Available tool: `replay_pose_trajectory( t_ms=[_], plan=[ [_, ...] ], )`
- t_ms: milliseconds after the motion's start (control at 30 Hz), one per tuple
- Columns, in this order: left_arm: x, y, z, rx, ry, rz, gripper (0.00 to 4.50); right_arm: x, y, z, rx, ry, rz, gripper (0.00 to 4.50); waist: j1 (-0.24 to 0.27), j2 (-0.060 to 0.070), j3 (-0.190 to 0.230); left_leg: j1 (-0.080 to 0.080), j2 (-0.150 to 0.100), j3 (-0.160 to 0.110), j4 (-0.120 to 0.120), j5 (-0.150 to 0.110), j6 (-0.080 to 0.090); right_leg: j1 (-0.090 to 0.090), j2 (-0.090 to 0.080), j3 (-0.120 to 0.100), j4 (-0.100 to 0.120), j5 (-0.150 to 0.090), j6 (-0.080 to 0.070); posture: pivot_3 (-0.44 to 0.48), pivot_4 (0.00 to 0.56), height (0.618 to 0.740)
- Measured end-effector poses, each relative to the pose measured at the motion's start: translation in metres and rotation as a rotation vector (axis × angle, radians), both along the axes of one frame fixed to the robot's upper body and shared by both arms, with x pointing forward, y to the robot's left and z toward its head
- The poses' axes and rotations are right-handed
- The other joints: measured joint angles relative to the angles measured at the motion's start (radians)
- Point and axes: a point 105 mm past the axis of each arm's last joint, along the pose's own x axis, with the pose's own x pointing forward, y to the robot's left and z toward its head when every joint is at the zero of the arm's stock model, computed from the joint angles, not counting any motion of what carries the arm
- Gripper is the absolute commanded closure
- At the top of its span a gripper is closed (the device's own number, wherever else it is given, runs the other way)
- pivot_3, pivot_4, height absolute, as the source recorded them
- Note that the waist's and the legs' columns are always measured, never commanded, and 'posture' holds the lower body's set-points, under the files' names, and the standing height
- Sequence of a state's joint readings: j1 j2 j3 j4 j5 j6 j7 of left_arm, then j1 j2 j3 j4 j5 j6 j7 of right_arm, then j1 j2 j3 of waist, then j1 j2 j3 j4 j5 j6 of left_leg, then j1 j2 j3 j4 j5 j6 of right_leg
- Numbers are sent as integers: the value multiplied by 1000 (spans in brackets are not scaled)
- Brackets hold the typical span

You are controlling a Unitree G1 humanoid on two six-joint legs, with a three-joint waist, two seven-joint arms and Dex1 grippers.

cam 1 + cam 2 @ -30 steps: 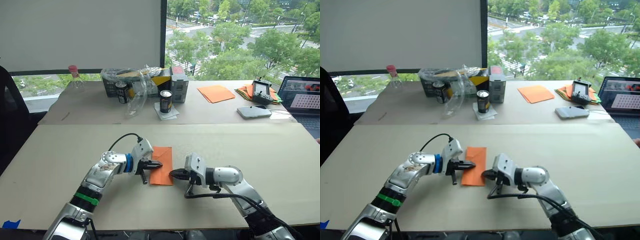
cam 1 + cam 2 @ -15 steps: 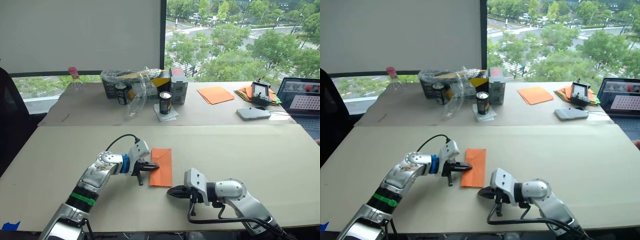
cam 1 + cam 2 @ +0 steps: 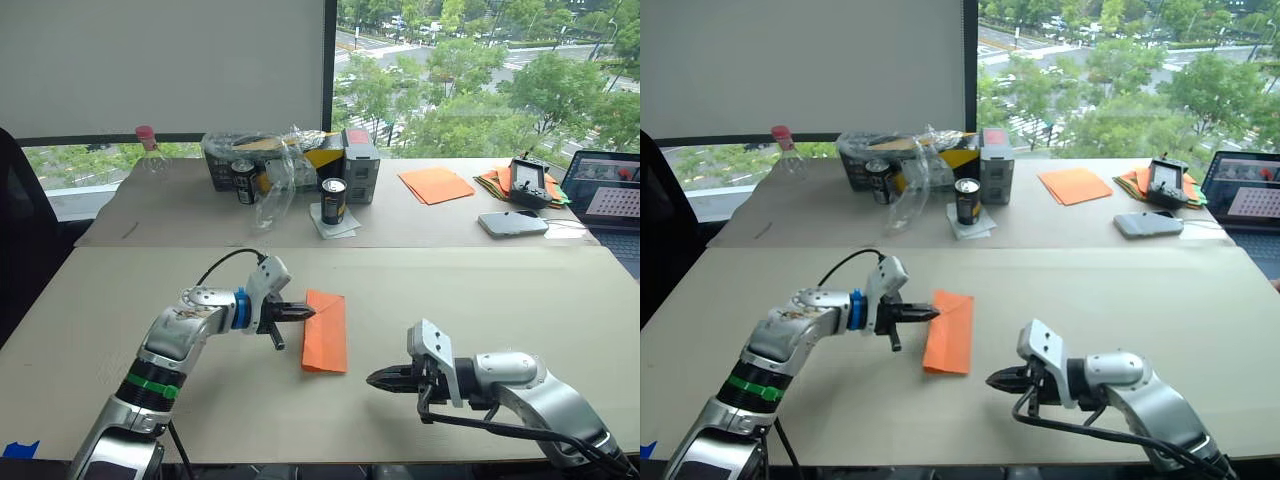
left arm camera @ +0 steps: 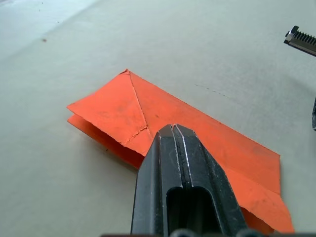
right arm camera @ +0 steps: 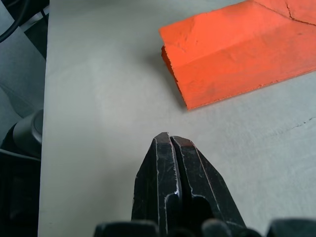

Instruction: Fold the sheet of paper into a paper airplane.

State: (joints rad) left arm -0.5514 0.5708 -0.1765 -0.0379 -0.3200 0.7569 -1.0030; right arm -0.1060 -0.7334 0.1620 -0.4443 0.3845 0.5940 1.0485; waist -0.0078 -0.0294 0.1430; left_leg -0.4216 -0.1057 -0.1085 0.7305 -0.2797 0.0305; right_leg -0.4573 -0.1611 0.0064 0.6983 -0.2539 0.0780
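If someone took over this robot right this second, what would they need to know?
Left gripper: fingers shut, tips at the left edge of the sheet of paper.
Right gripper: shut, holding nothing, off the paper to its right and nearer the robot.
Paper: lies on the near table, folded lengthwise into a long strip, with a diagonal crease at its far end.
Done: early folds.
Left: it is not yet a pointed airplane with wings.

Sheet of paper (image 3: 325, 331): bright orange, creased, centre frame. Bench (image 3: 520, 300): pale beige. Left gripper (image 3: 307, 312) fingers (image 4: 175, 163): black; wrist band blue, forearm band green. Loose sheets (image 3: 436, 185), upper right: orange. Bottle cap (image 3: 146, 131), upper left: pink.
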Motion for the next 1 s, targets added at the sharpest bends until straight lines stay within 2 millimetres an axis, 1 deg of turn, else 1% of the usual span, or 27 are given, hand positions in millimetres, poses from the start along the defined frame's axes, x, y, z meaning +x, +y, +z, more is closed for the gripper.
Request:
replay_pose_trajectory(
  t_ms=[67,133,233,300,433,567,667,767,833,1000],
  plan=[
    [2,11,2,6,12,28,4500,-2,-2,0,-5,29,1,4463,1,0,0,0,0,0,0,0,0,0,0,0,0,0,0,0,150,670],
    [3,16,3,-13,27,48,4500,-5,-5,0,-34,40,14,4463,5,0,0,0,-1,0,0,0,1,0,-1,0,0,0,0,0,150,670],
    [1,27,-8,3,50,67,4500,-6,-8,-1,-51,50,16,4463,8,0,0,0,0,0,0,0,1,0,-1,0,-1,0,0,0,150,670],
    [-2,28,-16,11,66,62,4500,-6,-8,-1,-55,53,14,4463,10,-1,1,-1,0,0,0,0,1,0,-1,-1,-1,0,0,0,150,670],
    [-6,15,-26,18,57,15,4500,-2,-13,3,-77,32,3,4463,20,-1,1,-2,-1,0,2,0,1,0,-2,-1,-1,0,0,0,150,670],
    [-10,-1,-37,-11,93,-8,4500,0,-16,4,-84,27,-10,4463,20,-1,1,-2,-1,0,2,0,1,0,-2,-1,-1,0,0,0,150,670],
    [-10,-14,-35,-47,88,-35,4500,0,-16,3,-84,28,-17,4463,20,-1,1,-2,-1,0,2,0,1,0,-2,-1,-1,0,0,0,150,670],
    [-7,-30,-25,-81,64,-72,4500,1,-17,2,-85,27,-34,4463,20,-1,1,-2,-1,0,2,0,1,0,-2,-1,-1,0,0,0,150,670],
    [-7,-37,-22,-92,59,-93,4500,1,-18,1,-86,28,-45,4463,19,-1,1,-2,-1,0,2,0,1,0,-2,-1,-1,0,0,0,150,670],
    [-11,-53,-28,-102,84,-147,4500,0,-21,-2,-89,28,-75,4463,20,-1,1,-2,-1,0,2,0,1,0,-2,-1,-1,0,0,0,150,670]
  ],
)
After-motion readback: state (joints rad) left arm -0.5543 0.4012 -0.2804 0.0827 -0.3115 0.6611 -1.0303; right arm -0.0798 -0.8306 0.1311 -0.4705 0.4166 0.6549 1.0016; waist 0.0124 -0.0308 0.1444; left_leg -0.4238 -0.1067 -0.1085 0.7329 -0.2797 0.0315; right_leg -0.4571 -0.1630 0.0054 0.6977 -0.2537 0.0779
